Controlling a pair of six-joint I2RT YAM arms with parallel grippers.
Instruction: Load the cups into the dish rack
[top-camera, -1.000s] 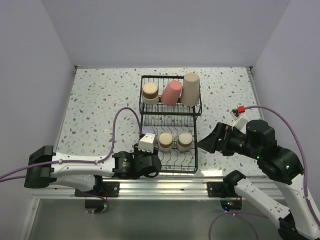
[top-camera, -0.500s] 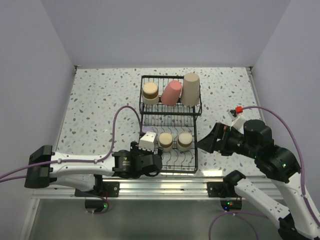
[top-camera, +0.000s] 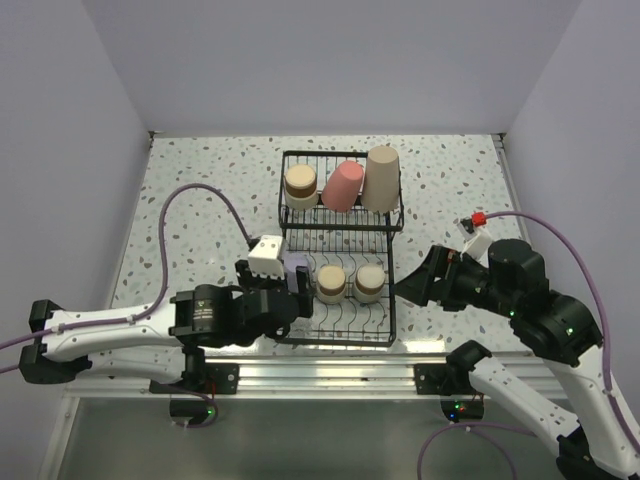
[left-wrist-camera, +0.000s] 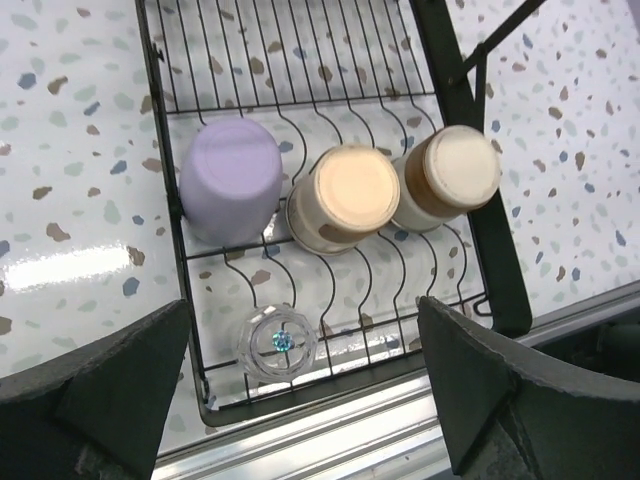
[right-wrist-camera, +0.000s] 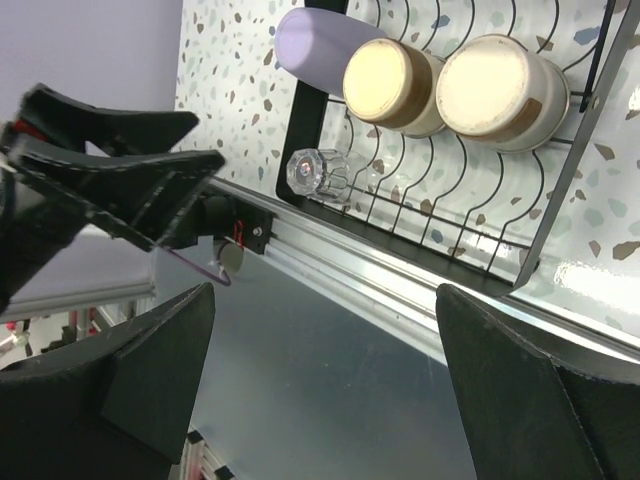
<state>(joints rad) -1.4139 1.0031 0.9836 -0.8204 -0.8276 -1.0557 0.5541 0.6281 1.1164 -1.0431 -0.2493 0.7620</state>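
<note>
Left end effector (left-wrist-camera: 300, 310) is spread wide with nothing between the fingers, hanging over the near-left part of the dish rack (top-camera: 390, 300). From its wrist cam you look straight down on the lower tine section. Right end effector (right-wrist-camera: 320, 295) is also wide open and empty, sitting just off the right side of the rack's lower section and pointing toward it.

As for the cups, all seven are in the rack. In the raised basket at the back, left to right, you've got a short tan-brown cup (top-camera: 300, 185), the pink cup (top-camera: 343, 185) leaning over a bit, and the tall beige cup (top-camera: 381, 178).

Down on the curved tines there's a row of three. The lavender cup (left-wrist-camera: 230, 180) is on the left, with two more tan-brown cups (left-wrist-camera: 345, 195) (left-wrist-camera: 450, 175) beside it, all packed close together. The middle one looks like it's touching the lavender one.

The tiny clear glass (left-wrist-camera: 276, 340) sits by itself in the near-left corner of the tine section, just in front of that row. The rack itself sits on the speckled tabletop (top-camera: 200, 200).
</note>
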